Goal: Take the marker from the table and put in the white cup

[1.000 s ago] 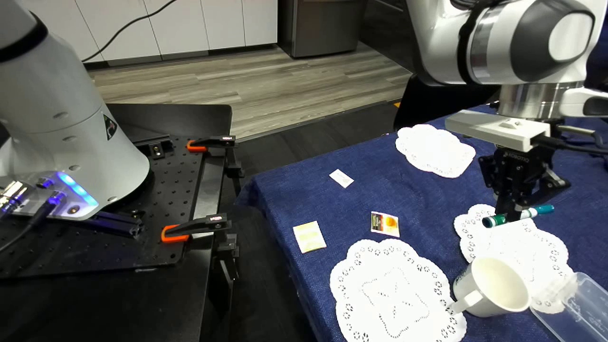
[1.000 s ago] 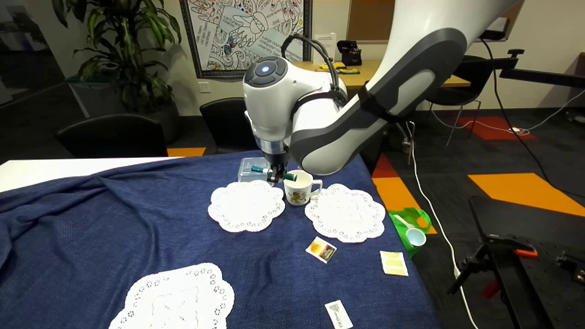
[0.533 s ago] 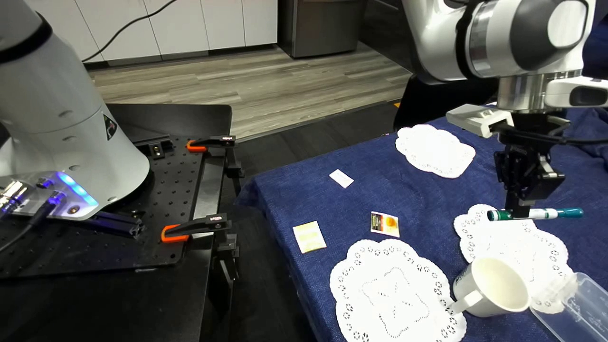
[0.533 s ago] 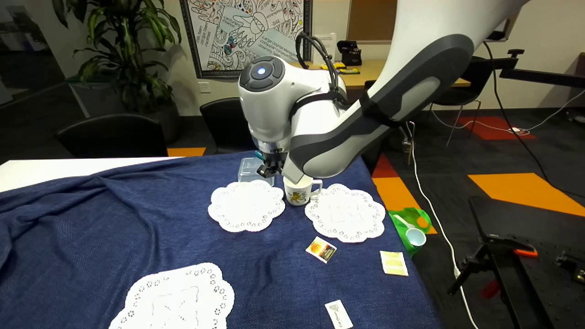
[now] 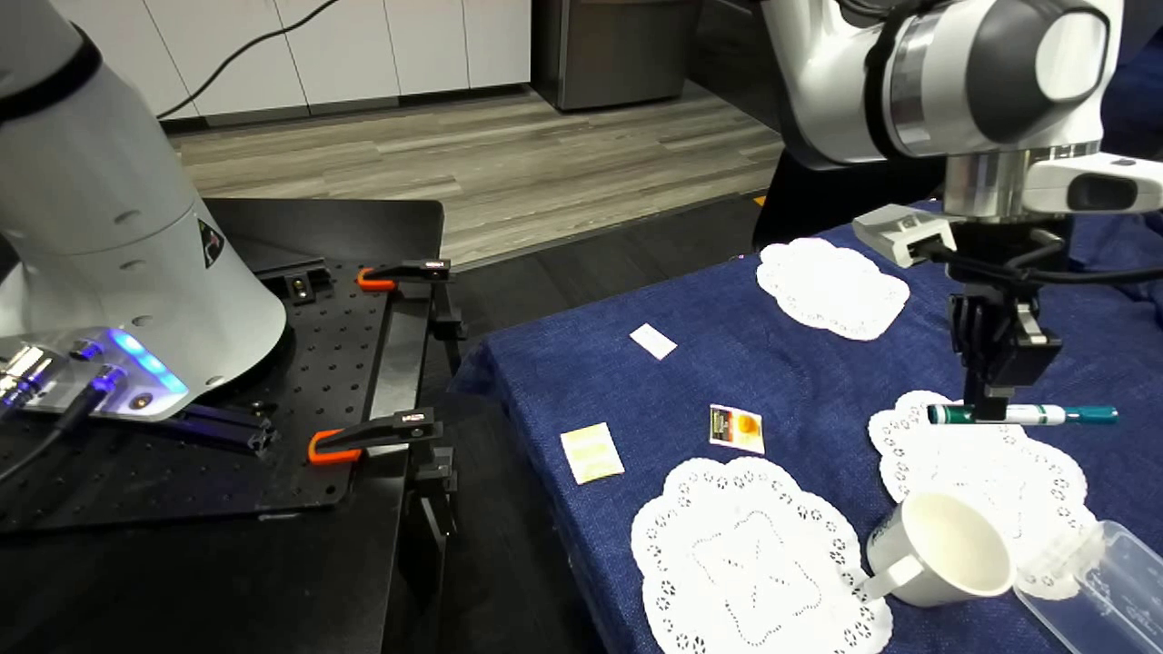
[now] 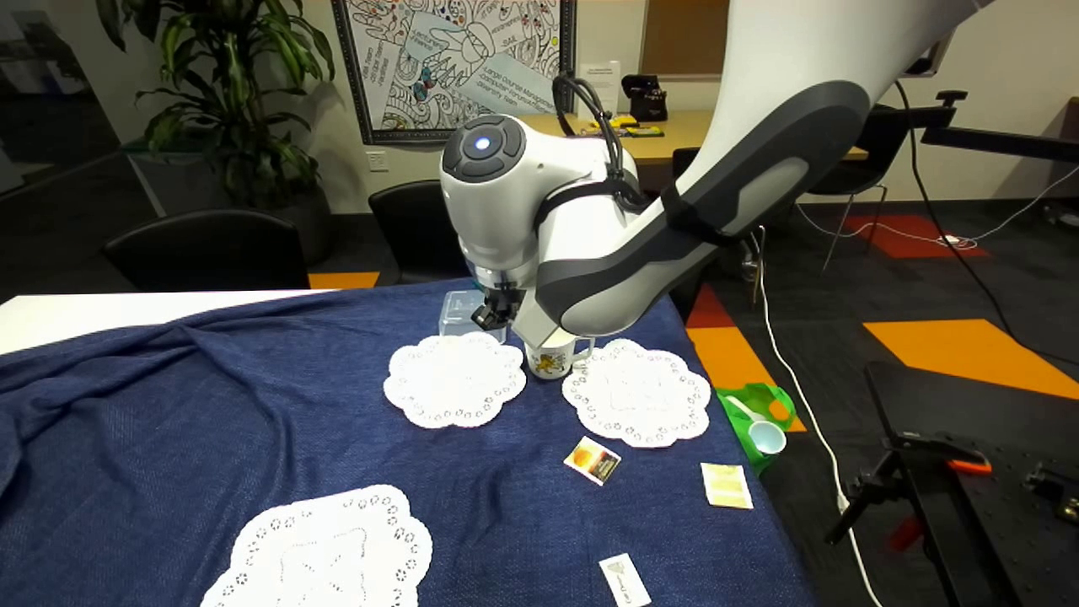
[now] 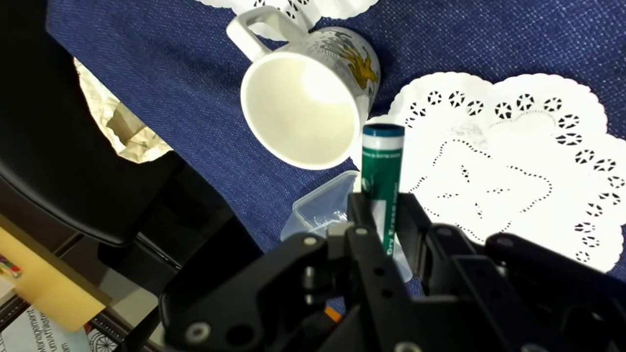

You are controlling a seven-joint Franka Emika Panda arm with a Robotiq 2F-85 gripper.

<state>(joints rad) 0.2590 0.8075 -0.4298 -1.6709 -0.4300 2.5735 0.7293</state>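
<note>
My gripper [image 5: 989, 411] is shut on the marker [image 5: 1045, 415], which lies about level across the fingers, raised above the table [image 5: 572, 363]. In the wrist view the gripper [image 7: 384, 208] pinches the marker's green barrel [image 7: 382, 164], and its blue-green end points up the picture, beside the cup's rim. The white cup [image 5: 949, 554] stands upright, its open mouth showing in the wrist view [image 7: 301, 110]. In an exterior view the cup [image 6: 550, 362] is partly covered by the arm and the marker is mostly hidden behind the gripper [image 6: 493, 314].
A clear plastic container [image 5: 1108, 590] lies beside the cup. White doilies [image 5: 745, 563] lie on both sides of the cup, and another doily [image 5: 831, 289] lies farther off. Small paper packets [image 5: 592, 452] lie near the table edge. A black chair [image 7: 58, 146] stands close by the table.
My gripper has turned about its wrist, swinging the marker round so it shows longer in an exterior view. It has since stayed at about the same height. The marker stays held; the cup has not moved.
</note>
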